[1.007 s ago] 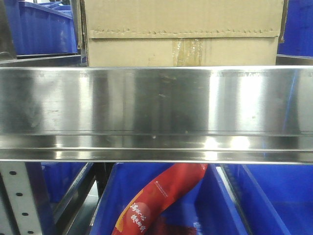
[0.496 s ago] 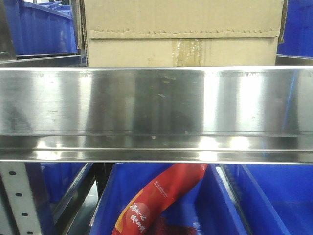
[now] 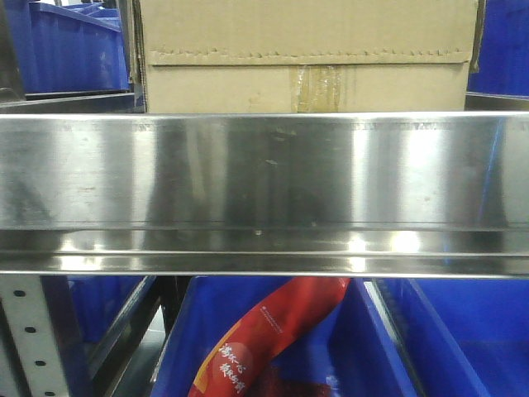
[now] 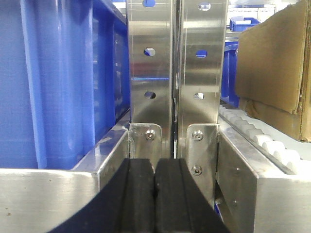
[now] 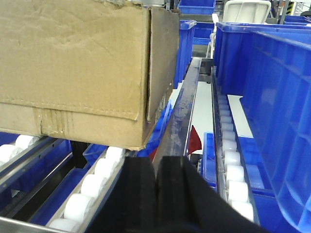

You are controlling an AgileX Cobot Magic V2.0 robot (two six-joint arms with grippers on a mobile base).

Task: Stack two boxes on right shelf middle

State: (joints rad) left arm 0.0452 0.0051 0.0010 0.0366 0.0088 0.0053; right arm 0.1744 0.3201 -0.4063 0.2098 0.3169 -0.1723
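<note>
A brown cardboard box (image 3: 306, 56) sits on the steel shelf (image 3: 264, 178), resting on its white rollers (image 5: 92, 187). The left hand (image 4: 154, 194) is clenched empty before the perforated uprights (image 4: 175, 63), and the right hand (image 5: 156, 194) is clenched empty just beside the box's corner.

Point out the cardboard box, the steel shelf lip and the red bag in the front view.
cardboard box (image 3: 248, 87): front view, on its lower front face below the serrated flap edge.
steel shelf lip (image 3: 264, 174): front view, on the middle of its shiny front band.
red bag (image 3: 273, 331): front view, on its printed middle.
</note>
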